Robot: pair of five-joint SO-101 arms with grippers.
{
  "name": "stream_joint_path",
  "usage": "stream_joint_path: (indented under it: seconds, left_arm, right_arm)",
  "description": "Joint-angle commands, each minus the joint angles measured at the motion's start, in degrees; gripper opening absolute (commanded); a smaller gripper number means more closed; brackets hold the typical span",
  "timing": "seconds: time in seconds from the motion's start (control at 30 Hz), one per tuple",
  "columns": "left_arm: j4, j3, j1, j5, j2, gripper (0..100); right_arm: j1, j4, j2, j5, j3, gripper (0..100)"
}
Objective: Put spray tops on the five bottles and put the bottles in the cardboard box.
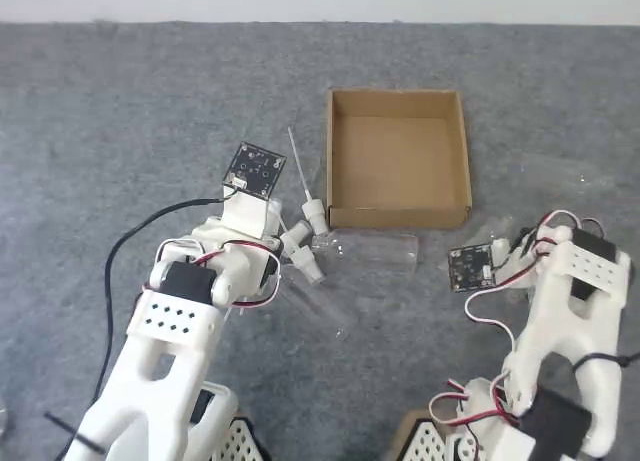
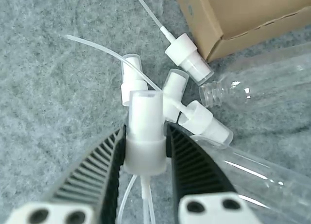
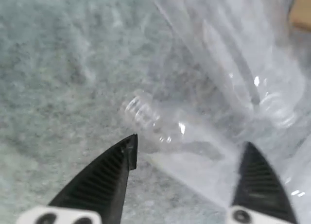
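Observation:
My left gripper (image 2: 144, 131) is shut on a white spray top (image 2: 144, 141), its dip tube trailing back between the fingers. Just beyond it lie four more spray tops (image 2: 188, 56) in a loose cluster on the grey felt, beside the open neck of a clear bottle (image 2: 257, 83) lying on its side. In the high view this cluster (image 1: 305, 243) sits off the cardboard box's (image 1: 398, 159) near left corner. My right gripper (image 3: 190, 146) is open, low over another clear bottle (image 3: 160, 129) whose threaded neck lies between the fingers.
A second clear bottle (image 2: 257, 173) lies close under the left gripper. More clear bottles (image 3: 233, 54) lie beyond the right gripper, near the box's right corner (image 1: 500, 231). The left arm (image 1: 215, 281) and right arm (image 1: 570, 281) stand at the table's front.

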Motion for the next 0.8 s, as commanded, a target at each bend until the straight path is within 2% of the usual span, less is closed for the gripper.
stream_joint_path:
  seconds: [0.0,0.1,0.3,0.47,0.6,0.77]
  left_arm:
    - [-1.1,-0.4,-0.4,-0.5,-1.3,1]
    - [-1.1,-0.4,-0.4,-0.5,-1.3,1]
    - [-1.0,-0.4,-0.4,-0.5,-1.3,1]
    - [-1.0,-0.4,-0.4,-0.5,-1.3,1]
    - [-1.0,-0.4,-0.4,-0.5,-1.3,1]
    - [-1.0,-0.4,-0.4,-0.5,-1.5,1]
  right_arm:
    - [3.7,-1.8,-0.2,-4.5,-0.3,17.7]
    - [5.8,-1.7,-0.3,-8.9,-0.3,14.3]
    - [8.9,-1.3,-0.8,-19.5,-0.3,13.9]
    - [9.6,-0.3,-0.8,-33.9,-0.4,13.8]
    - [9.2,6.5,-0.8,-45.7,-1.8,13.8]
    - [9.2,11.3,-0.8,-55.6,-5.3,14.0]
